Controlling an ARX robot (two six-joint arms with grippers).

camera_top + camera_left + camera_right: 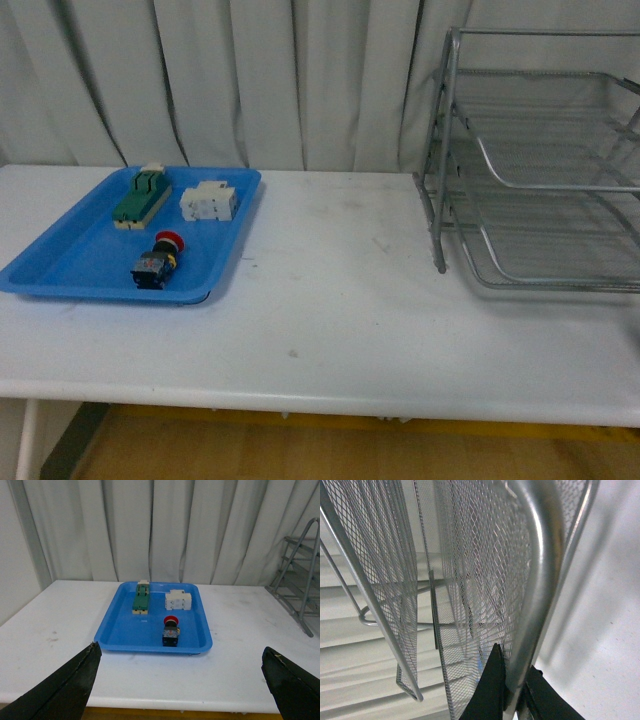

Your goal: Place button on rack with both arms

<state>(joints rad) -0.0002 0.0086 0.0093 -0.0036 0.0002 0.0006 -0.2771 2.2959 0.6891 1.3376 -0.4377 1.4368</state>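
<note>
The button (pixel 159 260), with a red cap and a black body, lies in the blue tray (pixel 70 265) at the left of the table; it also shows in the left wrist view (pixel 171 630). The silver wire-mesh rack (pixel 540 170) stands at the right. My left gripper (pixel 182 682) is open and empty, off the table's near edge, well short of the button. My right gripper (pixel 512 690) is shut on a silver tube of the rack (pixel 540 580). Neither arm shows in the front view.
The tray also holds a green-topped block (pixel 140 197) and a white block (pixel 209 201). Grey curtains (pixel 250 80) hang behind the white table (pixel 340 320). The rack's edge shows at the right of the left wrist view (pixel 300 575).
</note>
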